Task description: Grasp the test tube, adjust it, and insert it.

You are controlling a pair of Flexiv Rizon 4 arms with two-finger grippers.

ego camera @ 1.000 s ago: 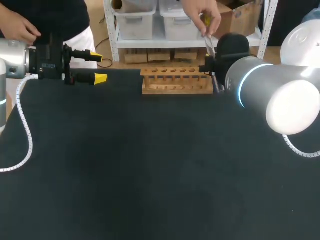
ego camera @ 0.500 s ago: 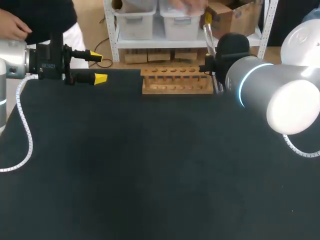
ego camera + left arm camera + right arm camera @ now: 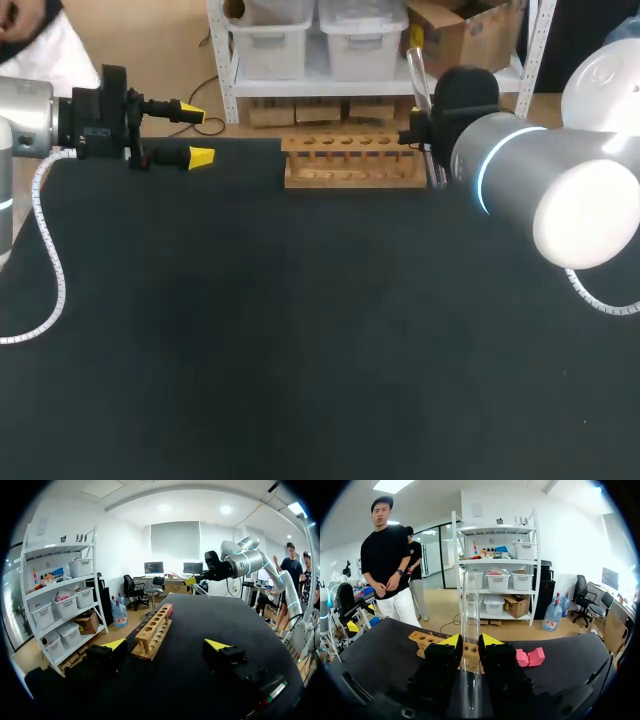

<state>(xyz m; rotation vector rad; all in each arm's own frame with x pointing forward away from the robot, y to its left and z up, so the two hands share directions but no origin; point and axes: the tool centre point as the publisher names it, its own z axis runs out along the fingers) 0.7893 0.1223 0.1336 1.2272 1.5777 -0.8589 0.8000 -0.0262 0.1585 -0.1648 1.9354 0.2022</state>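
Right wrist view: the tube (image 3: pixel 470 600), clear glass, stands near upright between the yellow tips of the right gripper (image 3: pixel 470 642), whose fingers pinch it from two sides, with a long part reaching out ahead of them. In the head view the tube (image 3: pixel 415 78) rises at the far edge of the table (image 3: pixel 300 330), just right of the rack (image 3: pixel 355 162) and apart from it. The grasp looks made, so the step in hand is judged to be adjusting and then inserting. To do it well, the tube's lower end should probably hang free under the fingers, be lined up plumb over one hole, and go down slowly. A skewed tube could catch the wooden rim, slip in the grip or tip the rack. The left gripper (image 3: pixel 196 132) hangs at the far left, fingers spread and holding nothing, with the rack ahead of it. It may serve for a regrip if the hold proves awkward. The rack carries rows of round holes, and every hole that shows is empty. A pink block (image 3: pixel 530 656) lies on the table near the rack's far end.
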